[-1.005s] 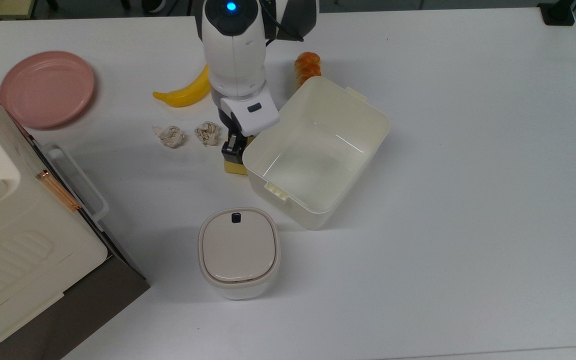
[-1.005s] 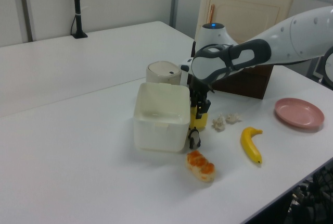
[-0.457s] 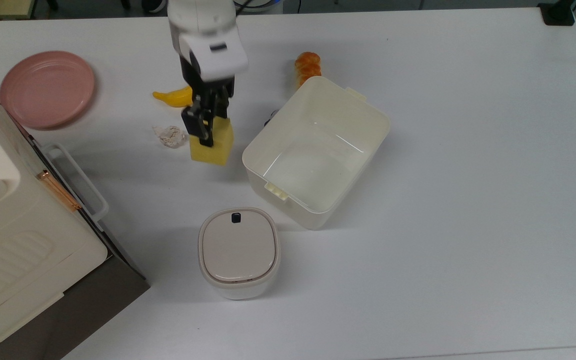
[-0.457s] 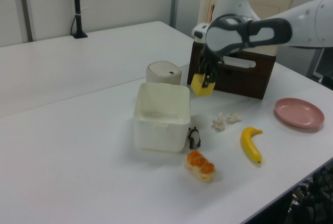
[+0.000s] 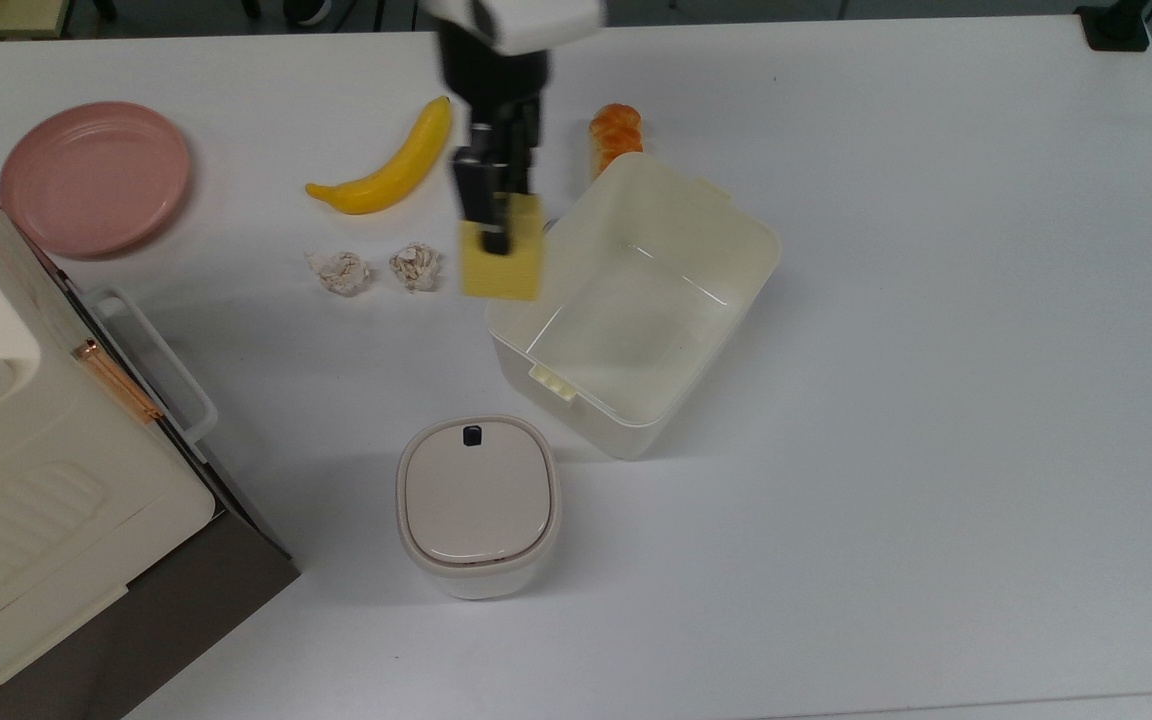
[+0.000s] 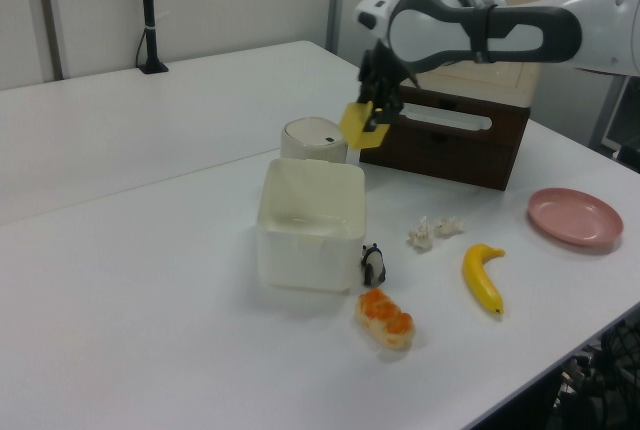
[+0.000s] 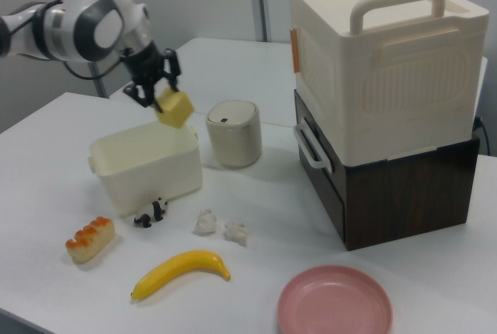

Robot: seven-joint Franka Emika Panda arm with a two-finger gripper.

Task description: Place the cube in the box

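The pale yellow cube (image 5: 503,262) (image 6: 360,126) (image 7: 175,108) hangs in the air, tilted, with my gripper (image 5: 493,215) (image 6: 373,112) (image 7: 155,90) shut on it. In the top view it overlaps the left rim of the cream-white box (image 5: 656,300). In the right view it is held above the right-hand corner of the box (image 7: 144,169), clear of the rim. The box (image 6: 310,225) stands open with nothing inside it.
A banana (image 5: 386,170), two crumpled paper balls (image 5: 341,272), an orange pastry (image 5: 614,130) and a small panda figure (image 6: 373,264) lie around the box. A lidded round bin (image 5: 477,505), a pink plate (image 5: 94,177) and a big cream appliance (image 7: 380,62) stand nearby.
My gripper lifted the cube off the table beside the box, swung up and to the top view's left, and has now carried it right, higher, over the box's left rim.
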